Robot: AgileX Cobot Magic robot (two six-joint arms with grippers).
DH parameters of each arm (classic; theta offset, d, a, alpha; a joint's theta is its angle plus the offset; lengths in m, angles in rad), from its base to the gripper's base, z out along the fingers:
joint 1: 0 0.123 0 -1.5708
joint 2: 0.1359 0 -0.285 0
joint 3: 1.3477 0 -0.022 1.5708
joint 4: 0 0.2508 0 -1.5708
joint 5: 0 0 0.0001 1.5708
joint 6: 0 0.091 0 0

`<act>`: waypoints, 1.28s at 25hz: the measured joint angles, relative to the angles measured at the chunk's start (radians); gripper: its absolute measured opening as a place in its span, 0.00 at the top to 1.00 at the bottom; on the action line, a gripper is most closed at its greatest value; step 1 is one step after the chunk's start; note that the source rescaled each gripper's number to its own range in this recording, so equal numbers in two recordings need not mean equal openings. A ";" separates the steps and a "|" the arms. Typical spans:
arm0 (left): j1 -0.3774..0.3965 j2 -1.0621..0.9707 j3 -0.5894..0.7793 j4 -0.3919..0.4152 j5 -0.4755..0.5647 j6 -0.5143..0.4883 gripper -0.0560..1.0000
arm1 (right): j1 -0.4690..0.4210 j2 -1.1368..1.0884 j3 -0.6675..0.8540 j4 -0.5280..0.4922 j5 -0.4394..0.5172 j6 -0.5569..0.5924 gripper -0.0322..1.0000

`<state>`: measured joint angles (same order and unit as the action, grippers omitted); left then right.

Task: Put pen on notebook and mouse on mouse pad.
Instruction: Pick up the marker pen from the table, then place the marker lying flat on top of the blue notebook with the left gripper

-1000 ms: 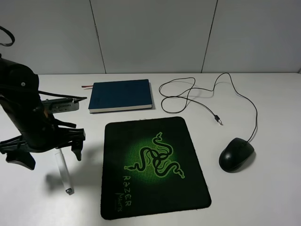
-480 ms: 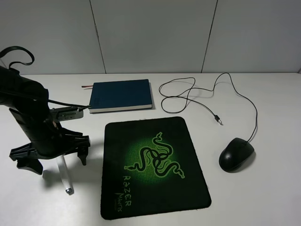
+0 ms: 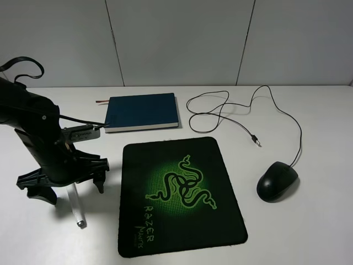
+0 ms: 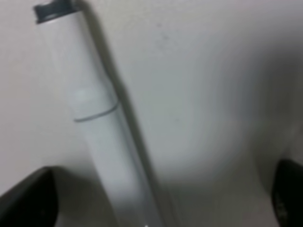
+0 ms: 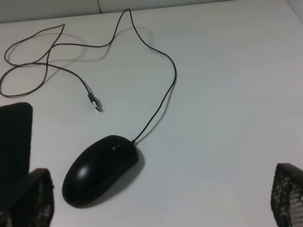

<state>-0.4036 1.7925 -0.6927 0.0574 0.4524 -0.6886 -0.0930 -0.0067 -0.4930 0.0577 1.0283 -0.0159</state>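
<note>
The white pen lies on the table left of the mouse pad, its silver tip toward the front edge. My left gripper is low over the pen's far part and open, one finger on each side; in the left wrist view the pen runs between the open left gripper. The teal notebook lies closed behind the pad. Right of the pad sits the black mouse. In the right wrist view the open right gripper hovers near the mouse.
The mouse cable loops across the back right of the table and ends in a plug beside the pad. A grey panelled wall stands behind the table. A corner of the mouse pad shows in the right wrist view.
My left arm has shifted right and come down, so its open fingers now straddle the pen. The pen, mouse, notebook and pad have not moved.
</note>
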 joint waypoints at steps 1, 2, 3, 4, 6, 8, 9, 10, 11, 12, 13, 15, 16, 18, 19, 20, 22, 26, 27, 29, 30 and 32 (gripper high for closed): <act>-0.001 0.001 0.000 0.000 -0.001 0.000 0.21 | 0.000 0.000 0.000 0.000 0.000 0.000 0.00; -0.001 0.001 0.000 0.000 -0.004 0.000 0.26 | 0.000 0.000 0.000 0.000 0.000 0.000 0.00; -0.001 0.003 0.000 0.000 -0.007 0.000 0.30 | 0.000 0.000 0.000 0.000 0.000 0.000 0.00; -0.001 0.004 0.000 0.000 -0.010 0.000 0.35 | 0.000 0.000 0.000 0.000 0.000 0.000 0.00; -0.001 0.004 0.000 0.000 -0.012 0.000 0.42 | 0.000 0.000 0.000 0.000 0.000 0.000 0.00; -0.001 0.004 0.000 0.000 -0.013 0.000 0.49 | 0.000 0.000 0.000 0.000 0.000 0.000 0.00; -0.001 0.004 0.000 0.000 -0.013 0.000 0.53 | 0.000 0.000 0.000 0.000 0.000 0.000 0.00; -0.001 0.004 0.000 0.000 -0.013 0.000 0.58 | 0.000 0.000 0.000 0.000 0.000 0.000 0.00; -0.001 0.004 0.000 0.000 -0.014 0.000 0.63 | 0.000 0.000 0.000 0.000 0.000 0.000 0.00; -0.001 0.004 0.000 0.002 -0.014 0.000 0.69 | 0.000 0.000 0.000 0.000 0.000 0.000 0.00; -0.001 0.004 0.000 0.002 -0.014 0.000 0.74 | 0.000 0.000 0.000 0.000 0.000 0.000 0.00; -0.001 0.004 0.000 0.003 -0.017 0.000 0.85 | 0.000 0.000 0.000 0.000 0.000 0.000 0.00; -0.001 0.004 0.000 0.003 -0.021 0.000 0.90 | 0.000 0.000 0.000 0.000 0.000 0.000 0.00; -0.001 0.004 0.000 0.004 -0.028 0.000 0.95 | 0.000 0.000 0.000 0.000 0.000 0.000 0.00; -0.001 0.004 0.000 0.004 -0.028 0.000 0.95 | 0.000 0.000 0.000 0.000 0.000 0.000 0.00; -0.001 0.004 0.000 0.005 -0.028 -0.001 0.95 | 0.000 0.000 0.000 0.000 0.000 0.000 0.00; -0.001 0.004 0.000 0.005 -0.029 -0.001 0.95 | 0.000 0.000 0.000 0.000 0.000 0.000 0.00; -0.001 0.004 0.000 0.005 -0.029 -0.001 0.95 | 0.000 0.000 0.000 0.000 0.000 0.000 0.00; -0.001 0.004 0.000 0.005 -0.029 -0.001 0.95 | 0.000 0.000 0.000 0.000 0.000 0.000 0.00; -0.001 0.000 0.000 0.005 -0.029 -0.001 0.95 | 0.000 0.000 0.000 0.000 0.000 0.000 0.00; -0.001 -0.003 0.001 0.006 -0.029 -0.001 0.95 | 0.000 0.000 0.000 0.000 0.000 0.000 0.00; -0.001 -0.017 0.006 0.010 -0.022 -0.001 0.95 | 0.000 0.000 0.000 0.000 0.000 0.000 0.00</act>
<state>-0.4045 1.7756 -0.6866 0.0669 0.4308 -0.6895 -0.0930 -0.0067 -0.4930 0.0577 1.0283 -0.0159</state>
